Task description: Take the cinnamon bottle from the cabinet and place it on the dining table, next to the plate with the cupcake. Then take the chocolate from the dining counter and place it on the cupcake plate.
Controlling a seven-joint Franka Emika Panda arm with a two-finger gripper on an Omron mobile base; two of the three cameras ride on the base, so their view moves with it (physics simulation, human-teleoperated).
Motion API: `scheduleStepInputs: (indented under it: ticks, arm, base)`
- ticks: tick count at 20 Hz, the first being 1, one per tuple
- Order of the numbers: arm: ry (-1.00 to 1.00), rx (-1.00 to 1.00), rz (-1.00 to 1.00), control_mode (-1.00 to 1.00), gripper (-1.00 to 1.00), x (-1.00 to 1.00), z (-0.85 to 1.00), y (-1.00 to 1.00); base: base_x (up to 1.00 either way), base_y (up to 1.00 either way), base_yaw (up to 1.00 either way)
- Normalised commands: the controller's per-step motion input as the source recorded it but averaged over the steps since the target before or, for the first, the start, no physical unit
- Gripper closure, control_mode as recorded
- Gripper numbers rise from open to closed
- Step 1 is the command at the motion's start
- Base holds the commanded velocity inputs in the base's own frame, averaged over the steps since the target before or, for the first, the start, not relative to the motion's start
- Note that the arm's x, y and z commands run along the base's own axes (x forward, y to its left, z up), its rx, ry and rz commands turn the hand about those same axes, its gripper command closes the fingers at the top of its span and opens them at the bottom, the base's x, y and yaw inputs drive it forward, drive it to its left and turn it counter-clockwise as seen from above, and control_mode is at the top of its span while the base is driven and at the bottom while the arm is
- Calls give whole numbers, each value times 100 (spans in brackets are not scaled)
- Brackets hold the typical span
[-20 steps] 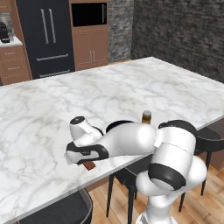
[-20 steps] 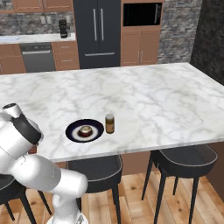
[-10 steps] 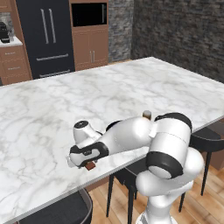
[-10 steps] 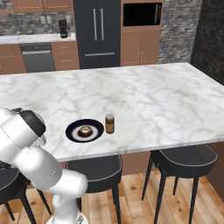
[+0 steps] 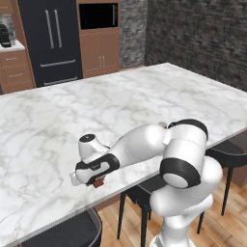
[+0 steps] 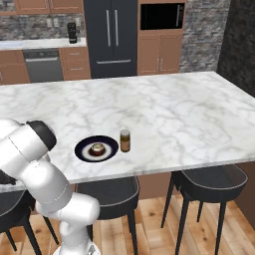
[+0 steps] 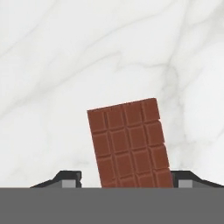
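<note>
The chocolate (image 7: pixel 127 144), a flat reddish-brown bar, lies on the white marble dining table (image 5: pixel 120 101) near its front edge. My gripper (image 7: pixel 126 179) is low over it, one dark fingertip (image 7: pixel 70 178) on each side. A small gap shows on the left, so the jaws stand open around the bar. From the left base the hand hides most of the chocolate (image 5: pixel 99 183). Further right the navy plate (image 6: pixel 85 149) holds the cupcake (image 6: pixel 97 148). The cinnamon bottle (image 6: pixel 125 140) stands upright just right of the plate. Wooden cabinets are in view at the back.
Black stools (image 6: pixel 209 182) stand under the table's front edge. A black fridge (image 6: pixel 112 35) and a wall oven (image 6: pixel 162 16) line the back wall. My own arm (image 6: pixel 30 154) bulks at the table's front left corner.
The arm's shoulder and elbow have shifted a little and risen slightly. The hand has stayed low over the chocolate, which has not moved.
</note>
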Motion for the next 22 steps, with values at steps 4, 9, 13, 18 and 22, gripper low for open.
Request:
scheduleStepInputs:
  ticks: [4, 9, 13, 18, 22]
  arm:
    - [0, -2, 0, -100, 100, -2, -48, -8]
    - [-1, -4, 0, -100, 100, -11, -40, -21]
    - [-4, 0, 0, -100, 100, -9, -1, -31]
    - [-3, 0, 0, -100, 100, 2, 36, -37]
    - [-1, 0, 0, -100, 100, 13, 44, -39]
  base:
    - [0, 0, 0]
    - [0, 0, 0]
    - [0, 0, 0]
    - [0, 0, 0]
    - [0, 0, 0]
